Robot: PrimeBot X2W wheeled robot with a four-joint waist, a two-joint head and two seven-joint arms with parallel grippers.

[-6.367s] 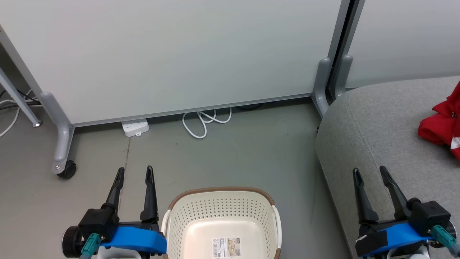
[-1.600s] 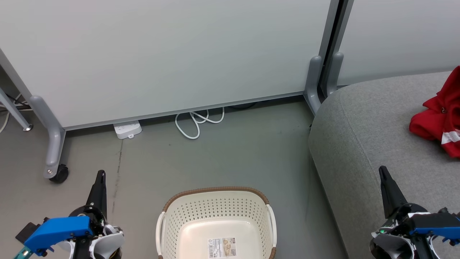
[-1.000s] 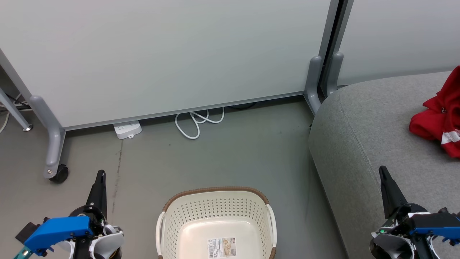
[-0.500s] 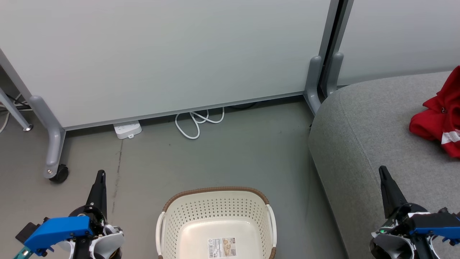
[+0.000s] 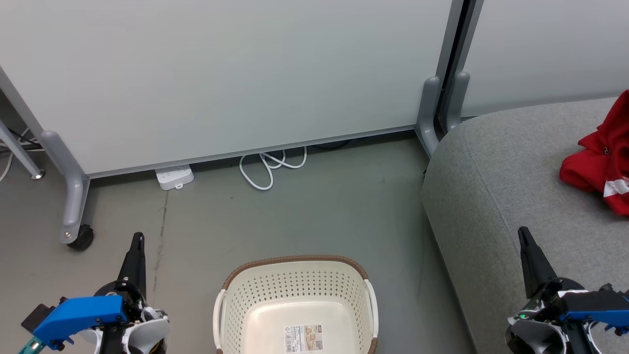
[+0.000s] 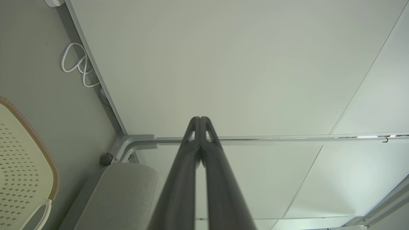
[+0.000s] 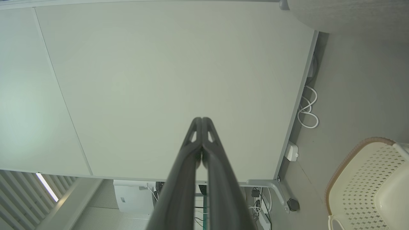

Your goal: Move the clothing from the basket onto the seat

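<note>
Head view shows the basket [image 5: 295,284] on the floor with nothing red in it, just a label [image 5: 305,338] on its bottom, though its near end runs off the frame. The clothing [image 5: 602,164] lies bunched on the seat [image 5: 511,187] at the far right edge, partly cut off, so whether both garments are there cannot be told. The left tool [image 5: 138,241] and right tool [image 5: 524,233] are pinched fully closed and hold nothing, one either side of the basket. The transfer is not done yet; the red clothing is still on the seat.
</note>
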